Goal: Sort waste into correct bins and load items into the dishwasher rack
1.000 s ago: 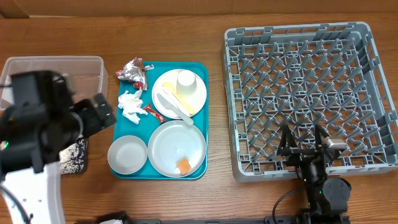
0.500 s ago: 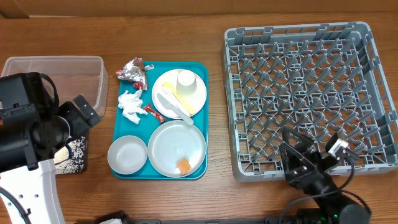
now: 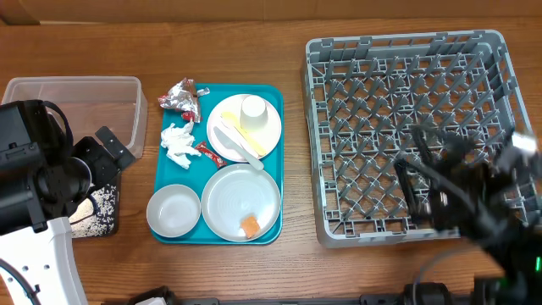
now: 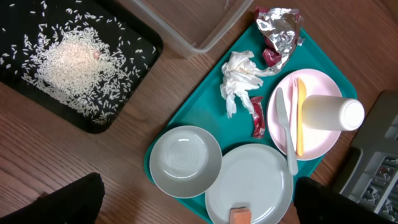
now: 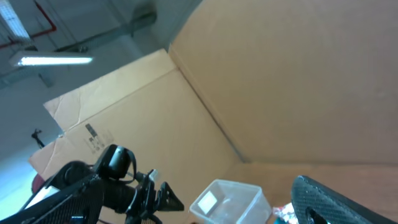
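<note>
On the teal tray (image 3: 182,180) lie a foil wrapper (image 4: 280,28), a white napkin (image 4: 239,78), a red packet (image 4: 257,116), a white cup (image 4: 326,113) and a yellow fork (image 4: 300,115) on a plate (image 3: 269,131). A bowl (image 4: 185,162) and a plate (image 4: 261,180) with an orange cube (image 4: 239,216) sit nearer. Rice (image 4: 68,62) lies in the black tray (image 4: 140,46) beside the clear tub (image 3: 85,93). My left gripper (image 4: 196,190) hangs open left of the teal tray, holding nothing. My right gripper (image 3: 432,182), blurred, is open over the grey rack (image 3: 398,42).
A white knife (image 4: 285,137) rests on the cup's plate. The right wrist view looks up at a cardboard wall, with the left arm (image 5: 106,180) and the clear tub (image 5: 227,199) low in it. Bare wood lies between the teal tray and the rack.
My right arm has swung up from the rack's front edge to above the rack, still moving. My left arm has drawn back to the left, off the tray's edge.
</note>
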Robot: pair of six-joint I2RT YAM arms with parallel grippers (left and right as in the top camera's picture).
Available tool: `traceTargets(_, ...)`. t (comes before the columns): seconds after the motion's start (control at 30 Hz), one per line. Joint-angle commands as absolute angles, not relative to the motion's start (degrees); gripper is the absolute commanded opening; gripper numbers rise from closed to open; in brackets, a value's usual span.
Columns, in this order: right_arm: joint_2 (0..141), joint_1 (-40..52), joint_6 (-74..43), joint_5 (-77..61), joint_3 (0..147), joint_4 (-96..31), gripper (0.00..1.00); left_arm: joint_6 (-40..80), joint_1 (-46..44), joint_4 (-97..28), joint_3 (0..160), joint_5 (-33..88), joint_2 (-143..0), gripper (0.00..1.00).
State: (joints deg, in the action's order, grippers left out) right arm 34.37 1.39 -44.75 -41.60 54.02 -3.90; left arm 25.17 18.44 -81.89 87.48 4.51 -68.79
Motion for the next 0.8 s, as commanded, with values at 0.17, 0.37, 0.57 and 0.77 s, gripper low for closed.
traceTargets(0.17, 55.75, 18.02, -34.39, -38.83, 63.02, -7.53, 1.00, 25.76, 18.74, -81.91, 88.18, 3.60, -68.99, 1.00)
traceTargets(0.37, 65.84, 40.88, -26.94, -9.34, 64.20, -10.85, 1.00, 26.30, 18.74, -82.28, 88.18, -3.29, -68.99, 1.00)
traceTargets(0.57, 74.78, 52.34, -31.20, 4.71, 64.20, -10.85, 1.00, 31.57, 18.74, -82.35, 88.18, -13.26, -68.99, 1.00)
traceTargets(0.77, 86.54, 56.38, -33.23, 0.40, 64.20, -9.34, 1.00, 34.94, 18.74, -81.65, 88.18, -18.22, -69.01, 1.00)
